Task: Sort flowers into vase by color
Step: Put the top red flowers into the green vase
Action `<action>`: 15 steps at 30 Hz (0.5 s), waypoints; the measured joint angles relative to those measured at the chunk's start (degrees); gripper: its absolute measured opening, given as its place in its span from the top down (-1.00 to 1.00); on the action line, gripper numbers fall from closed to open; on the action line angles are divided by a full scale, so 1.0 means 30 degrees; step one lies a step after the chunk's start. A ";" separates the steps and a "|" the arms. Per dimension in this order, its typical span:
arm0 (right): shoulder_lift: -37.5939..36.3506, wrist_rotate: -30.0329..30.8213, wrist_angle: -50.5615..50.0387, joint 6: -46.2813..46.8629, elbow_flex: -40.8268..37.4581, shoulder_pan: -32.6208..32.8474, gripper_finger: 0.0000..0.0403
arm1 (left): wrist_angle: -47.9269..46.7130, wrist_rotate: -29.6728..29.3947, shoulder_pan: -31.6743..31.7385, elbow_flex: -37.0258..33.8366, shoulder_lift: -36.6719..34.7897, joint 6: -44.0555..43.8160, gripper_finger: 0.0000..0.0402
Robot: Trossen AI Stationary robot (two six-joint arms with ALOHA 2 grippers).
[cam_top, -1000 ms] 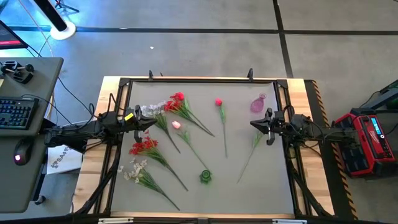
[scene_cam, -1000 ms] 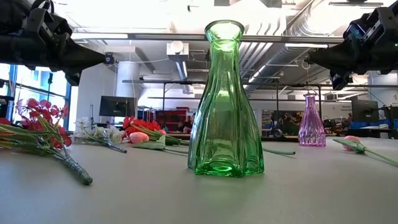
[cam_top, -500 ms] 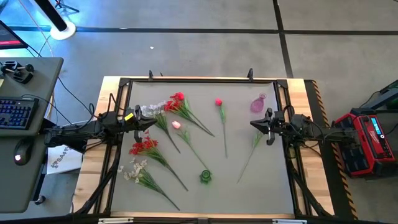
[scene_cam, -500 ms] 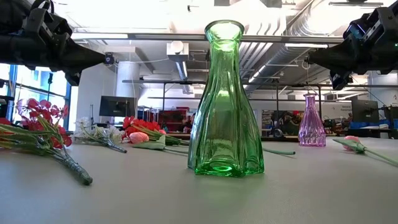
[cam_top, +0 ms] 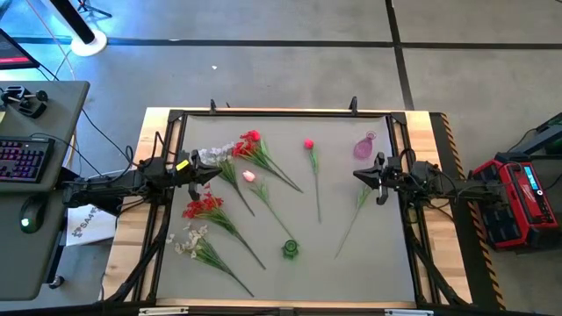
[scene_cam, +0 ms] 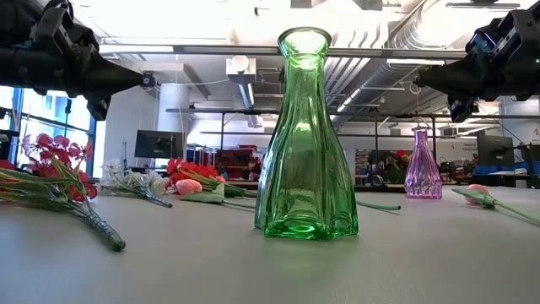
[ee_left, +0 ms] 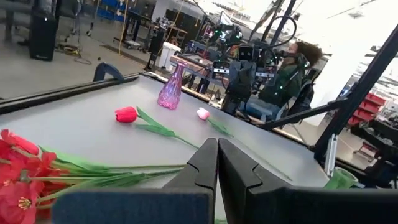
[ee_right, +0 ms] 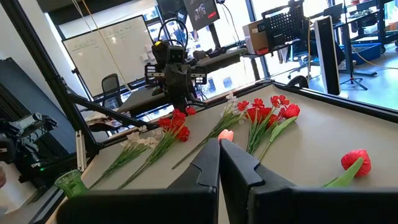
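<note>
Flowers (cam_top: 248, 175) all lying flat, loose on the bench.
Red clusters and white sprays left, single buds centre and right; green vase (cam_top: 290, 250) and pink vase (cam_top: 365, 145) upright, empty.

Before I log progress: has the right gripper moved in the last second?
No. In the high view the right gripper sits shut at the same spot below the pink vase, as before.

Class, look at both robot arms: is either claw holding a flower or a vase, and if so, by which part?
Nothing is held. The left claw and the right claw are both shut on nothing, above the table, while the flowers lie on it.
</note>
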 joint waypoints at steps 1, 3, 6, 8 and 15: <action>0.0005 0.0000 0.0000 0.0000 0.0000 -0.0002 1.00 | 0.0212 -0.0059 0.0007 -0.0004 0.0000 0.0341 1.00; 0.0000 0.0016 0.0000 -0.0010 0.0000 0.0000 1.00 | 0.0792 -0.0419 0.0007 -0.0004 -0.0007 0.1504 1.00; 0.0000 0.0051 0.0000 -0.0163 0.0000 -0.0007 1.00 | 0.1484 -0.1562 0.0007 -0.0004 0.0000 0.2984 1.00; 0.0003 0.0149 0.0114 -0.0141 0.0000 -0.0004 1.00 | 0.1754 -0.2610 0.0015 -0.0004 -0.0002 0.3693 1.00; 0.0168 0.5981 0.0591 -0.0976 0.0000 -0.0018 1.00 | 0.1781 -0.5858 0.0015 -0.0004 0.0000 0.4389 1.00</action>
